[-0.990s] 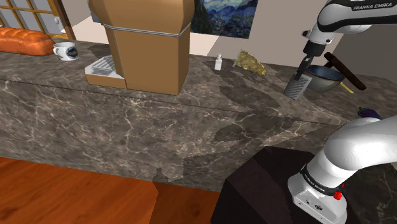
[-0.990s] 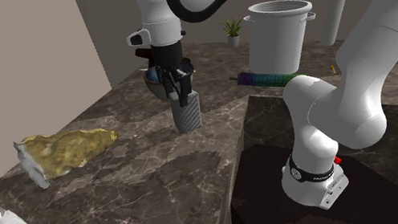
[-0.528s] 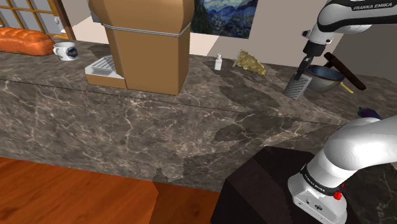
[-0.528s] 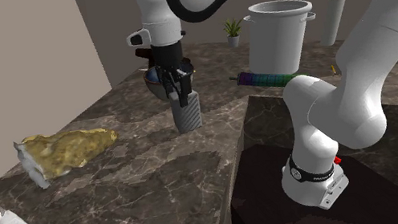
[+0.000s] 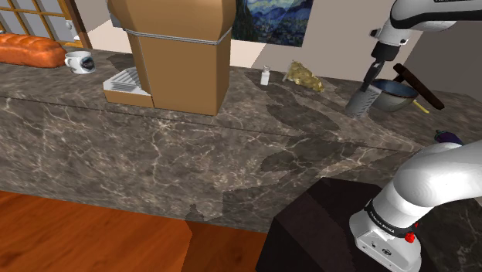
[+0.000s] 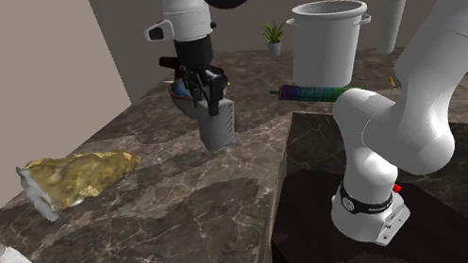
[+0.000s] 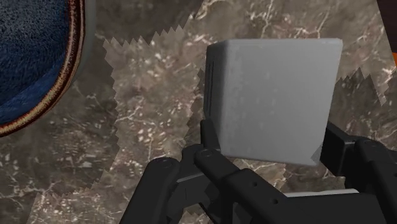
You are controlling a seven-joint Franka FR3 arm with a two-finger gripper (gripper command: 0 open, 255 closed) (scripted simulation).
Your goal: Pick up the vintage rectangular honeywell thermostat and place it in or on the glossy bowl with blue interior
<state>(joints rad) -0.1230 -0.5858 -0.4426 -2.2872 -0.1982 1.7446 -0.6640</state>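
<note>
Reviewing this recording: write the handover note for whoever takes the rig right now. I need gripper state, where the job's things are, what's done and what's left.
Gripper: shut on the plain grey rectangular thermostat, one finger on each side.
Thermostat: hangs from the gripper, seemingly just clear of the dark marbled stone counter.
Glossy bowl with blue interior and brown rim: on the counter close beside the thermostat; the part in view holds nothing.
Done: the grasp, and apparently a slight lift.
Left: carry it over the bowl, lower it, release.
</note>
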